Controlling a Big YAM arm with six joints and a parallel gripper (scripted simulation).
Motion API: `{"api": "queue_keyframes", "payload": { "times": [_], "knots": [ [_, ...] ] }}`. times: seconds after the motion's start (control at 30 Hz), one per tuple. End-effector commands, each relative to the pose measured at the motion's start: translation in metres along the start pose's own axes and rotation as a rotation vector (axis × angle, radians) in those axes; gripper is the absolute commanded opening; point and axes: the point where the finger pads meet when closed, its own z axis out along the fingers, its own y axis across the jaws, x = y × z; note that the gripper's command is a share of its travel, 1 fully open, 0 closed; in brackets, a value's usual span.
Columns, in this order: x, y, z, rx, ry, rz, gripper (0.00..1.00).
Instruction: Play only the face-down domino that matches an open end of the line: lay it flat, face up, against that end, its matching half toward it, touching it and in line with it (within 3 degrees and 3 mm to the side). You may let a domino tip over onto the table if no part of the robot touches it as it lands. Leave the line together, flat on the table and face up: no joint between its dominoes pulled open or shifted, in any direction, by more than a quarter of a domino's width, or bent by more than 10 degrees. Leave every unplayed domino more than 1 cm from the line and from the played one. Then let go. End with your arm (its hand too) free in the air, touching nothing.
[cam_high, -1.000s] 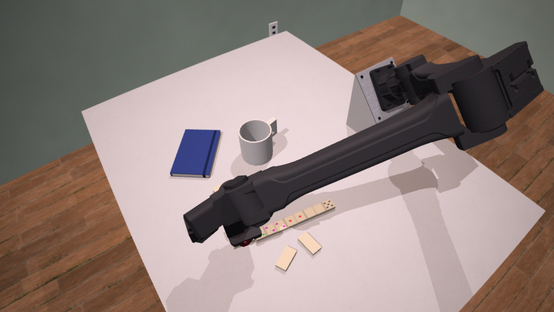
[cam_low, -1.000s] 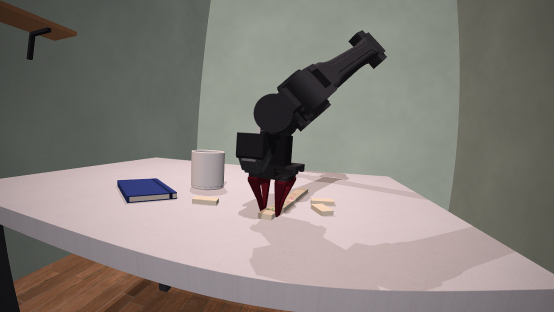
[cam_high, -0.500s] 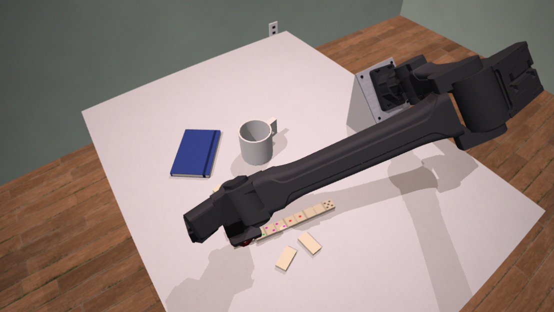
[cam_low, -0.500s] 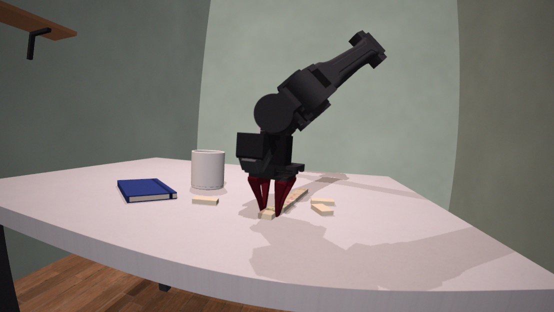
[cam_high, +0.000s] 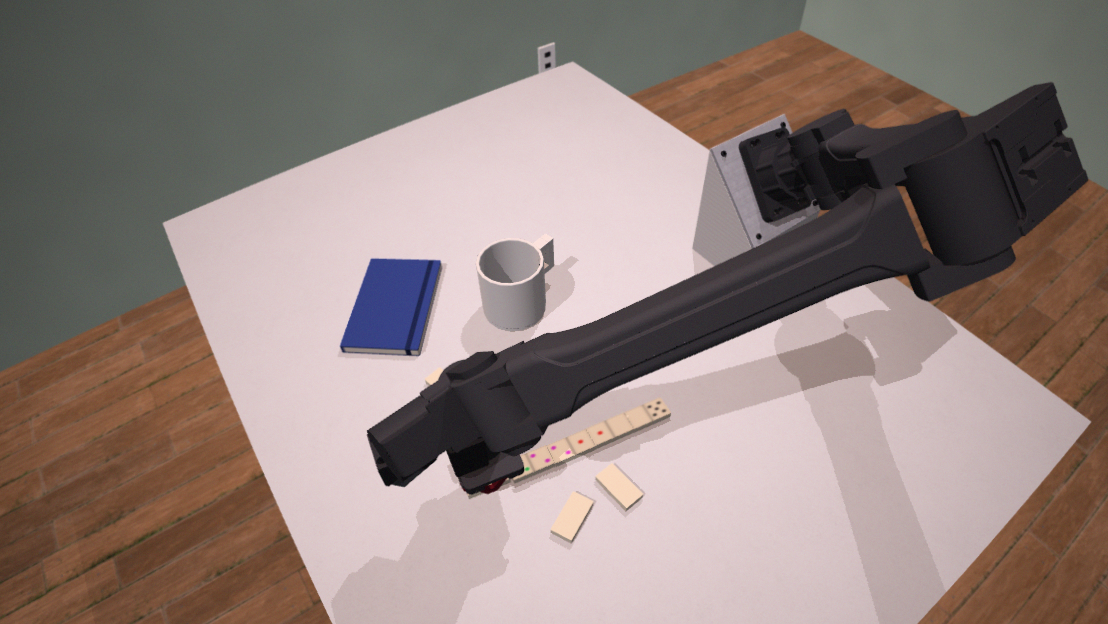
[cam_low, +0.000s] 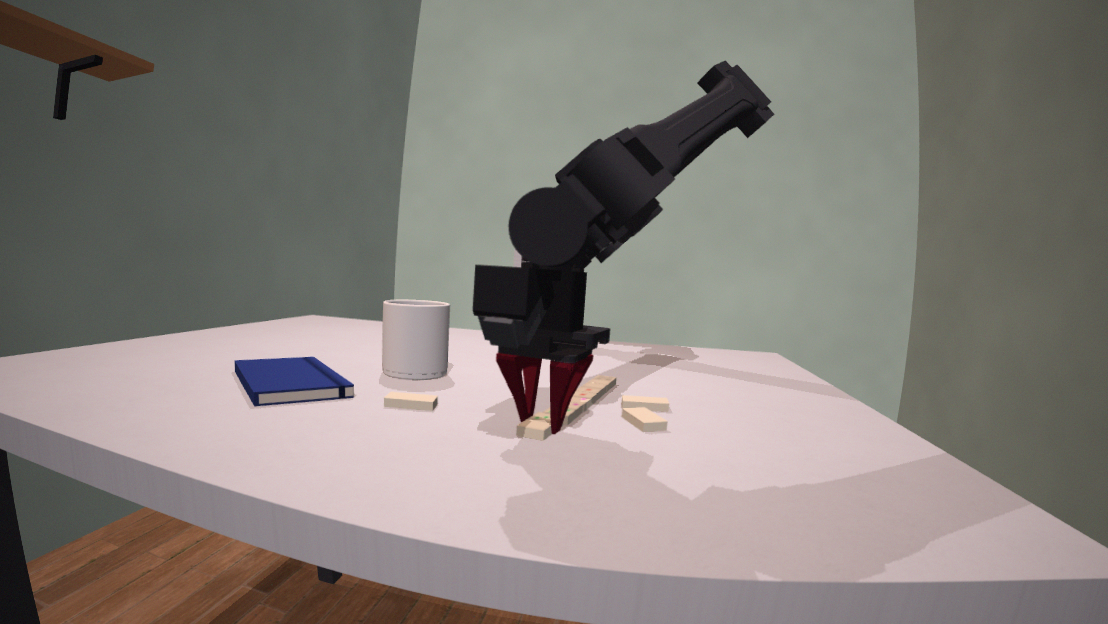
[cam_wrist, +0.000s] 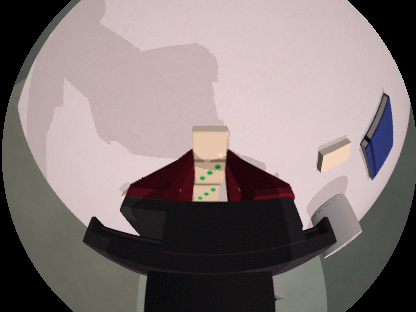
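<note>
Played domino (cam_low: 533, 430) (cam_wrist: 210, 145): small, rigid, probably light; smooth faces may slip. Best hold: both long sides, low and level, near mid-length. Jaws part-closed, about domino-wide; red fingers (cam_high: 490, 486) (cam_low: 556, 399) straddle it and look to pinch those sides. Fingertips near bench (cam_high: 255, 255) (cam_low: 310, 480) (cam_wrist: 280, 75); contact with it can't be told. Domino lies flat, face up, at the line's (cam_high: 590, 437) (cam_low: 593, 393) (cam_wrist: 206, 193) green end. Wrist view: blank half toward 12 o'clock, green three toward 6, facing the line's three. Gap or sidestep too fine to tell. Release should be straight, even; dragging could skew the joint.
</note>
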Motion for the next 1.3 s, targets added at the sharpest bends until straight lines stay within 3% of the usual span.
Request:
{"api": "queue_keyframes", "payload": {
  "times": [0.0,0.27,0.3,0.6,0.83,0.87,1.27],
  "knots": [
    [-0.004,0.020,-0.004,0.000,-0.009,-0.028,0.22],
    [-0.004,0.022,-0.004,0.001,-0.009,-0.031,0.22],
    [-0.002,0.004,-0.004,0.000,-0.007,-0.005,0.22],
    [-0.004,0.024,-0.005,0.003,-0.008,-0.033,0.22],
    [-0.004,0.024,-0.005,0.003,-0.008,-0.033,0.22],
    [-0.001,0.004,-0.004,0.004,-0.004,-0.003,0.22],
    [-0.002,0.016,-0.003,0.006,-0.005,-0.019,0.22]
  ]
}}
